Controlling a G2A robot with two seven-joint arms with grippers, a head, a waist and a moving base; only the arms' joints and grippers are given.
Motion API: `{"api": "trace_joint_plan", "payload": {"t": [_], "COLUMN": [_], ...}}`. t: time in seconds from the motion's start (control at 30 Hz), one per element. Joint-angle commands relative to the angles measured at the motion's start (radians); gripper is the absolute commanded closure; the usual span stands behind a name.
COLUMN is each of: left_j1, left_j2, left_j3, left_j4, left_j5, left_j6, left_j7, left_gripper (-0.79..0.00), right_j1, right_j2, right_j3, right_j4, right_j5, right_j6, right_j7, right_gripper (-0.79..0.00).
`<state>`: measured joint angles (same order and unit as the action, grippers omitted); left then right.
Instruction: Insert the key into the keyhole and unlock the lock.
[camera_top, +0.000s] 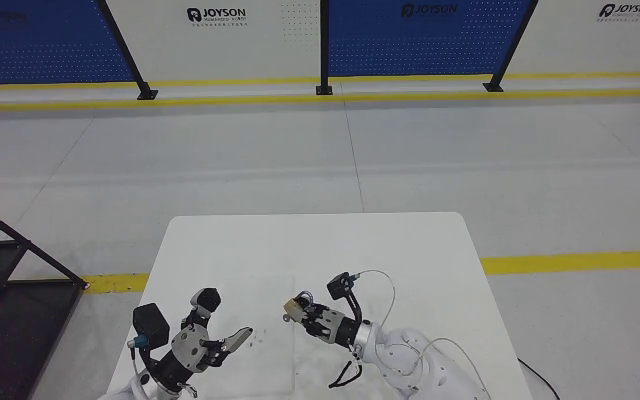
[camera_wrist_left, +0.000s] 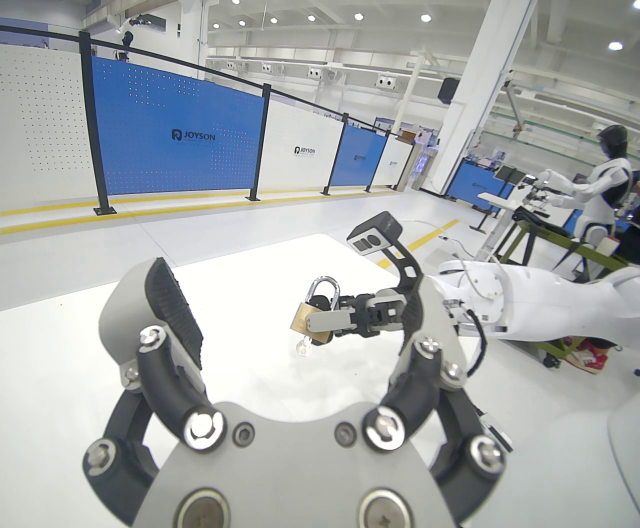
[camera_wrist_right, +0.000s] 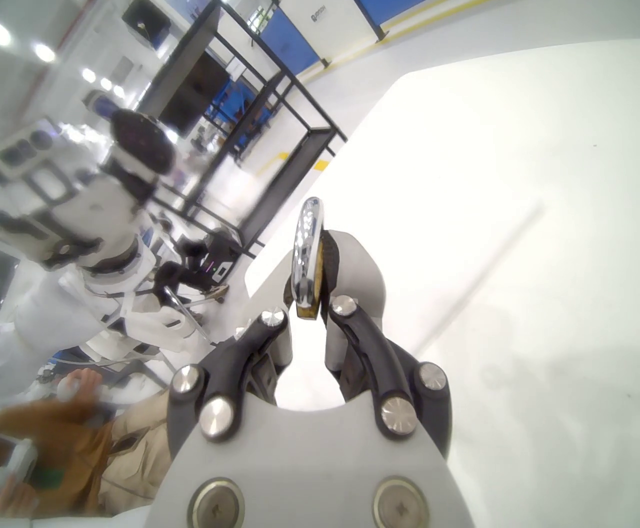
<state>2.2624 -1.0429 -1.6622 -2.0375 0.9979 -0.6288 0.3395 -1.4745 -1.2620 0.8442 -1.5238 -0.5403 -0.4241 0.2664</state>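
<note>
At the far left of the top view a black frame (camera_top: 30, 262) is seen standing on the floor beside the white table (camera_top: 400, 250). Over the near left part of the table the left gripper (camera_top: 222, 320) is held with its jaws spread wide and nothing between them. In the left wrist view its ribbed black pads (camera_wrist_left: 172, 305) are seen well apart, with bare tabletop between them, and the gripper is aimed toward the padlock.

Just to the right, near the middle of the table's near side, the brass padlock (camera_top: 293, 304) is held above the tabletop, apart from the left gripper. In the left wrist view the padlock (camera_wrist_left: 306, 324) is shown with its silver shackle (camera_wrist_left: 324, 289) pointing upward. A small silver key (camera_wrist_left: 303, 346) is seen projecting from the underside of the body. Whether the key has been turned cannot be told.

The padlock body is clamped from the right by the right gripper (camera_top: 305, 312), whose fingers are closed against its two flat faces. In the right wrist view the right gripper (camera_wrist_right: 312, 282) is seen with the shackle (camera_wrist_right: 307, 240) edge-on and standing out past the fingertips, and the brass body is pinched between the pads.

Beyond the table, blue and white fence panels (camera_top: 420, 35) are lined up behind yellow floor stripes
</note>
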Motion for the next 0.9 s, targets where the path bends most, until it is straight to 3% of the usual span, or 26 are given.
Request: {"api": "trace_joint_plan", "payload": {"t": [0.0, 0.2, 0.67, 0.77, 0.83, 0.87], "left_j1": [0.000, 0.000, 0.000, 0.000, 0.000, 0.000], "left_j2": [0.000, 0.000, 0.000, 0.000, 0.000, 0.000], "left_j3": [0.000, 0.000, 0.000, 0.000, 0.000, 0.000], "left_j4": [0.000, 0.000, 0.000, 0.000, 0.000, 0.000], "left_j5": [0.000, 0.000, 0.000, 0.000, 0.000, 0.000], "left_j6": [0.000, 0.000, 0.000, 0.000, 0.000, 0.000], "left_j7": [0.000, 0.000, 0.000, 0.000, 0.000, 0.000], "left_gripper": [-0.785, -0.785, -0.785, -0.785, -0.785, -0.785], "right_j1": [0.001, -0.002, -0.024, -0.038, -0.050, -0.057], "right_j2": [0.000, 0.002, 0.013, 0.018, 0.023, 0.025], "right_j3": [-0.002, -0.004, 0.019, 0.032, 0.043, 0.048], "right_j4": [0.000, -0.004, -0.028, -0.041, -0.052, -0.058], "right_j5": [-0.005, -0.022, -0.038, -0.042, -0.046, -0.048], "right_j6": [0.010, 0.033, 0.037, 0.026, 0.015, 0.011], "right_j7": [0.006, 0.018, 0.023, 0.013, 0.007, 0.005], "right_gripper": [-0.188, -0.308, -0.388, -0.526, -0.576, -0.643]}}
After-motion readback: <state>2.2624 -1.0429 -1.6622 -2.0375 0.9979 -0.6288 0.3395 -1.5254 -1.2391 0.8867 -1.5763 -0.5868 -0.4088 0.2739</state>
